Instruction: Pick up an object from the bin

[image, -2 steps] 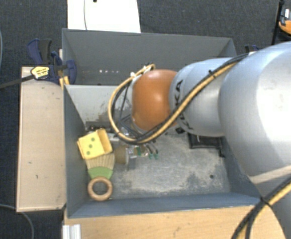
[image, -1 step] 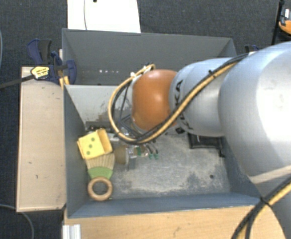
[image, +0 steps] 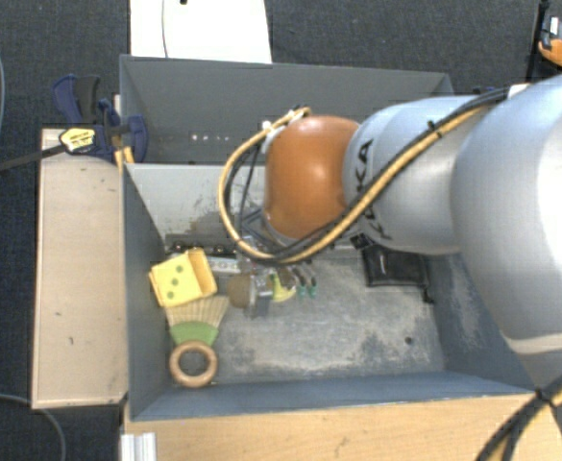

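Camera view has the arm [image: 473, 181] coming in from the right, with its orange cover [image: 305, 176] hanging over the left-middle of the bin [image: 290, 94]. The jaws sit low under that cover, close to the bin floor; whether they're spread or pressed together can't be told, since the cover and the looped cables [image: 234, 176] hide too much; nothing can be made out pinched between them either.

The nearest thing is a small yellow-green bit [image: 282, 289] lying on the floor just beside the tool, with tiny green specks [image: 305, 291] next to it; what it actually is, too small to say. Further left there's a yellow block [image: 183, 279] with dots on it; below that a tan-and-green ribbed cup [image: 196, 321]; then a tan ring [image: 193, 363] near the front-left corner. A flat black thing [image: 396, 267] lies well apart on the right, partly under the arm.

By the look of it this is the grab stage, down at floor level and nothing lifted yet. The next move probably calls for getting the jaws on either side of that yellow-green bit, pinching it and going straight up; the bit is small and flat on the metal, so it could easily slip out; the yellow block is near enough on the left to get nudged.
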